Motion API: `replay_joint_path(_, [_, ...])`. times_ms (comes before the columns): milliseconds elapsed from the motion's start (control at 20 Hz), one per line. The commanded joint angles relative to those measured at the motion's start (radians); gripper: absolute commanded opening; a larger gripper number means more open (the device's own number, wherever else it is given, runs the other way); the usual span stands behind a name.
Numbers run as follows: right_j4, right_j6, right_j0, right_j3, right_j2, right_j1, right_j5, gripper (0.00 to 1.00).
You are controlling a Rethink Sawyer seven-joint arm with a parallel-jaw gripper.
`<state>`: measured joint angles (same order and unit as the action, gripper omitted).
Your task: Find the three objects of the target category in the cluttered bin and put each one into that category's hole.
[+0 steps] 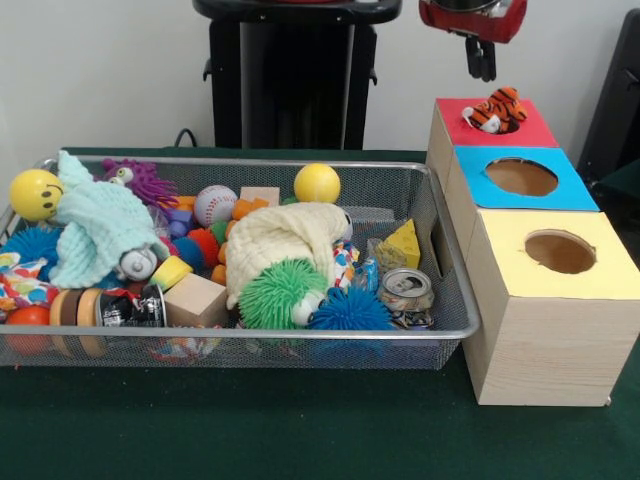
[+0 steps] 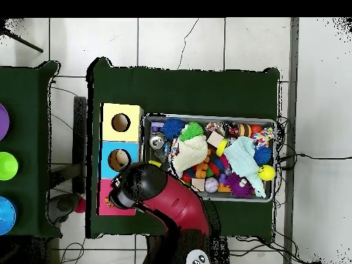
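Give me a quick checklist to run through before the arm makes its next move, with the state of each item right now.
1. Tiger toy in the red-topped box's hole: not ok, it sits at the rim, not dropped through.
2. Gripper clear of the toy: ok, it hangs above with a gap.
3. Gripper open or shut: shut.
4. Other plush animals found in the wire bin: cannot tell, two cloths cover part of the clutter.
5. Blue-topped box's hole and yellow-topped box's hole free of toys: ok in the front view.
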<state>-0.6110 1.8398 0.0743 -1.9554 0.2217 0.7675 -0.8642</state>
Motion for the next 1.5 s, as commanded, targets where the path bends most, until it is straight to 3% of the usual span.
replay_joint_path(50, [-0.068,0.224,-0.001,-0.059,-0.092,-0.048,0.069,0.00])
replay_joint_path(400, [0.003,0.273,-0.002,-0.024,-0.067,-0.043,-0.094,0.00])
replay_joint_path(750, [-0.012,0.246,-0.006,-0.056,-0.069,-0.027,-0.097,0.00])
replay_joint_path(1000, [-0.029,0.222,-0.011,-0.065,-0.077,-0.026,-0.070,0.00])
replay_joint_path(1200, [-0.064,0.167,-0.023,-0.080,-0.100,-0.046,0.044,0.00])
replay_joint_path(1500, [-0.104,0.142,-0.026,-0.105,-0.123,-0.052,0.096,0.00])
